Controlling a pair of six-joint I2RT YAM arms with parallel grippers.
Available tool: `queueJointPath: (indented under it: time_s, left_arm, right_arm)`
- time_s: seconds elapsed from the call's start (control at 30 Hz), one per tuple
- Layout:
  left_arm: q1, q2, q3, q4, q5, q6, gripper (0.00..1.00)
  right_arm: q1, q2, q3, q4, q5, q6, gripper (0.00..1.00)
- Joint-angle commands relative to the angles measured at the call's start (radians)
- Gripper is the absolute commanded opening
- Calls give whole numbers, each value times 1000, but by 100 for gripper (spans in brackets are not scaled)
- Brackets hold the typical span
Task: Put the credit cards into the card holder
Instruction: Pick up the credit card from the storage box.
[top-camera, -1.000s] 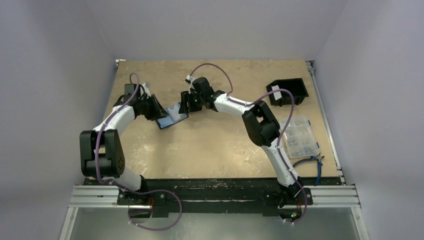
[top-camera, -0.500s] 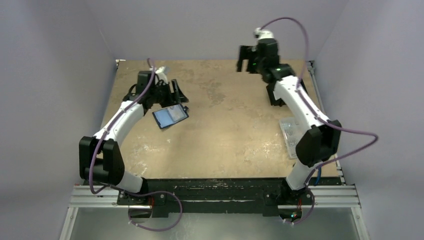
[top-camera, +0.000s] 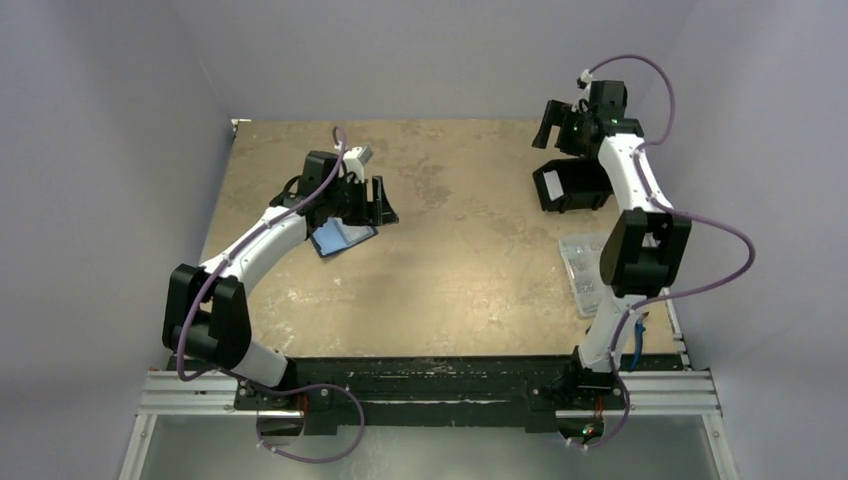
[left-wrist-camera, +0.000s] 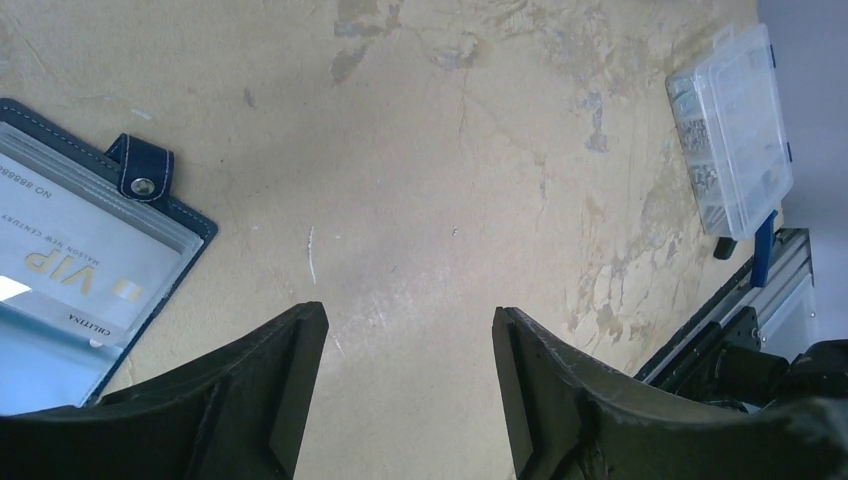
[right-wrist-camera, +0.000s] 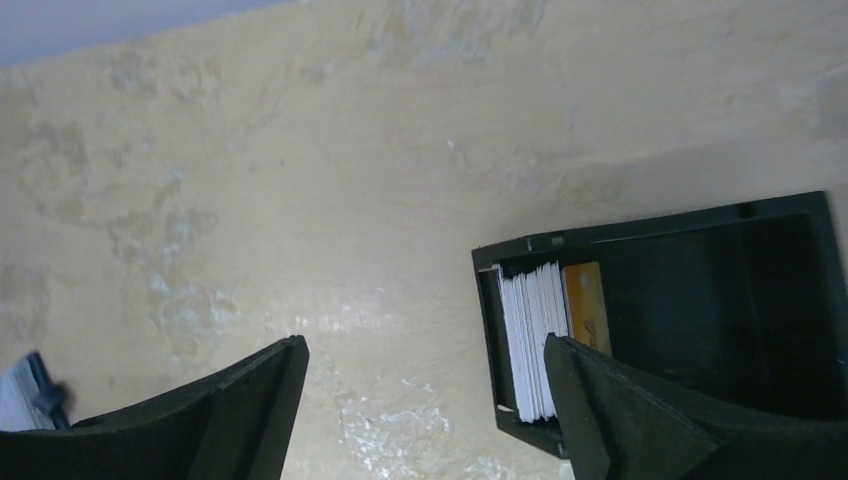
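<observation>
Lining up the next pick: right claw (right-wrist-camera: 420, 350) hangs over the black box (right-wrist-camera: 650, 225), jaws wide apart, nothing in them. Cards (right-wrist-camera: 528, 340) stand on edge in a tight white stack at one end of the box, with a gold card (right-wrist-camera: 585, 308) on the outside. Drop straight down and pinch one card only, probably the gold one. Keep the fingers off the box wall beside the stack.

Left claw (left-wrist-camera: 408, 315) is also apart and empty, hovering just beside the card holder (top-camera: 338, 238). It lies open on the table (top-camera: 450, 290), left of centre, VIP card (left-wrist-camera: 75, 270) in its sleeve. Can't tell whether other slots are filled. Clear parts box (left-wrist-camera: 735, 125) sits well off right, not in the way.
</observation>
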Motion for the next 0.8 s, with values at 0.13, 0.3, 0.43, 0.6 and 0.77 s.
queueJointPath:
  time_s: [0.13,0.3,0.43,0.6,0.77]
  left_arm:
    - [-1,-12,-21,61,39,1,67]
    - [-12,4,-25,75,65,-13,67]
    - [-14,16,-24,77,75,-18,67]
    - [-13,25,-18,72,72,-18,67]
    - [-13,28,-20,70,66,-15,66]
  right_arm:
    - [-98,141,102,-67,-149,-126,99]
    - [-123,214,114,-72,-205,-161,99]
    - [-124,236,83,-31,-243,-165,99]
    - [-123,281,93,-21,-278,-151,99]
    - [-124,302,80,-14,-293,-147,99]
